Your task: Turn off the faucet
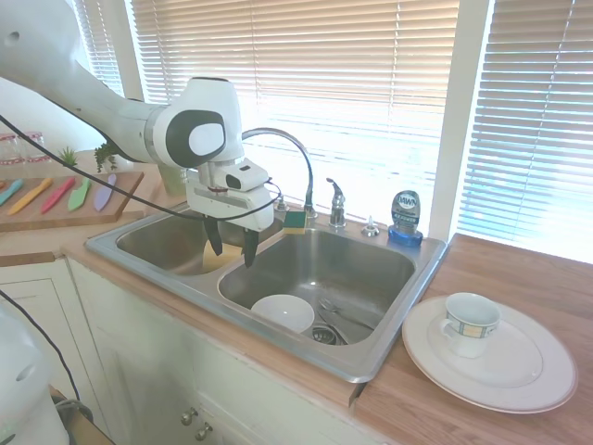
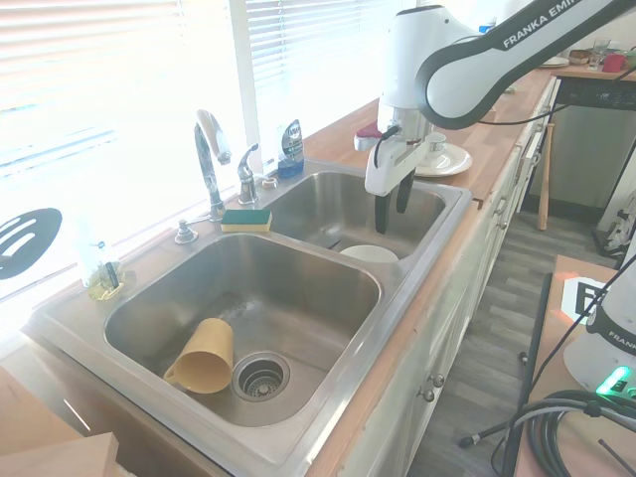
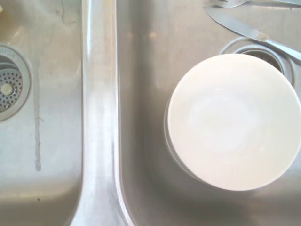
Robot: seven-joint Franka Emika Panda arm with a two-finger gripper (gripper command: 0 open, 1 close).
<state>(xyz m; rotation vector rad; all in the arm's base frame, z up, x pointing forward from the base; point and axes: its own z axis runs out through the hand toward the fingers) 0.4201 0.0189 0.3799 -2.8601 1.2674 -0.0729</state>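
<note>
First exterior view: one gripper [image 1: 230,248] hangs over the divider of the double sink [image 1: 278,320], fingers pointing straight down, parted by a clear gap, holding nothing. One faucet [image 1: 289,148] stands on the back ledge; its gooseneck arches up and curves toward the basins. Its one short lever handle [image 1: 336,202] stands upright on the ledge just beside the spout base, on the side away from the arm and further back toward the window. No water stream can be made out. Judged from this, the coming move runs backward and across the basin to that handle. One bowl [image 1: 283,311], one mug [image 1: 469,324] on one plate [image 1: 519,375], one soap bottle [image 1: 405,217], one sponge [image 1: 295,221].

Second exterior view: the gripper hangs above the basin nearer the plate, fingers apart and empty. The handle lies well apart from it, across that basin at the window ledge. One yellow cup [image 2: 203,356] lies in the other basin.

Wrist view: the camera looks straight down on the divider and the one white bowl; one knife [image 3: 244,29] lies by the drain. The faucet is out of frame.
</note>
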